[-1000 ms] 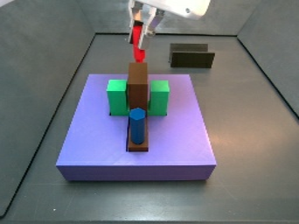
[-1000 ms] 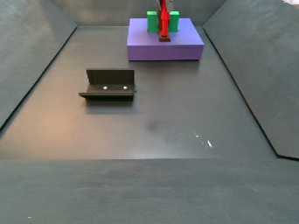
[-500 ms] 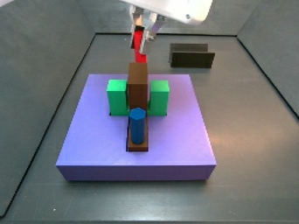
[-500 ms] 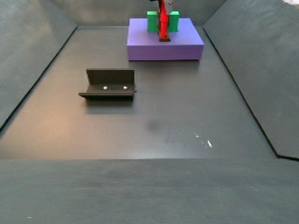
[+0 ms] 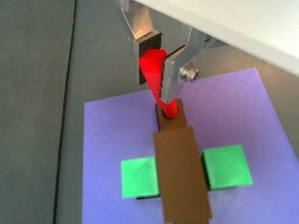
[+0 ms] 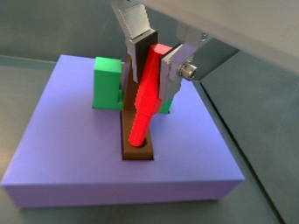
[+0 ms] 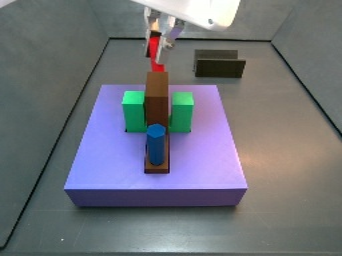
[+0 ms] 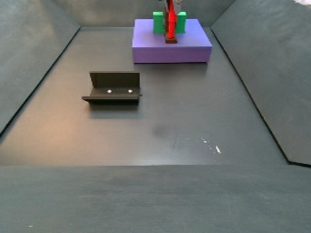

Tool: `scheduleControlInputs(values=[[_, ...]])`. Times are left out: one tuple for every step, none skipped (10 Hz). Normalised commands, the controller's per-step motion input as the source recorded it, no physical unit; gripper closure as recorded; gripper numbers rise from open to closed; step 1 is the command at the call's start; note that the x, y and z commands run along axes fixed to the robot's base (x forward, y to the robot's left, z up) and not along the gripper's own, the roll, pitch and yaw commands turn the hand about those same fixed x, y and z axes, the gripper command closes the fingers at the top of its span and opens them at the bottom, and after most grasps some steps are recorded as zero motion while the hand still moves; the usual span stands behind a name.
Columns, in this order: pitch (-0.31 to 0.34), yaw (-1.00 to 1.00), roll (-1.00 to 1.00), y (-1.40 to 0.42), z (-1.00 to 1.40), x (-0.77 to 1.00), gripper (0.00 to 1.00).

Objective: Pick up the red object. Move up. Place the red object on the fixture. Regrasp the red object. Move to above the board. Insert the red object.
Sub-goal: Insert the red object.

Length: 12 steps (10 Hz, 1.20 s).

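While clamping the red object (image 6: 145, 103), the gripper (image 6: 153, 63) hangs over the board (image 6: 70, 149).

The gripper (image 7: 158, 40) hangs above the board (image 7: 107, 165), holding the peg (image 7: 158, 52) at a tilt; the fixture (image 7: 219, 64) stands well apart.
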Motion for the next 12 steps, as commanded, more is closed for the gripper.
scheduleControlInputs(values=[[0.04,0.0,-0.12,0.0,0.0,-0.15,1.0],[0.021,0.0,-0.1,0.0,0.0,0.0,1.0],[0.027,0.04,-0.09,0.02,-0.02,0.07,1.0],[0.036,0.08,-0.12,0.0,0.0,0.14,1.0],[0.063,0.1,-0.14,0.0,0.0,0.3,1.0],[0.061,0.03,-0.06,0.01,-0.01,0.09,1.0],[0.041,0.0,-0.07,0.0,-0.02,0.0,1.0],[0.036,0.0,-0.05,0.0,-0.02,0.0,1.0],[0.044,0.0,-0.1,0.0,0.0,-0.06,1.0],[0.031,0.0,-0.11,0.0,0.0,-0.11,1.0],[0.019,0.0,-0.08,0.0,0.0,-0.09,1.0],[0.014,0.0,-0.08,0.0,-0.03,-0.06,1.0]])
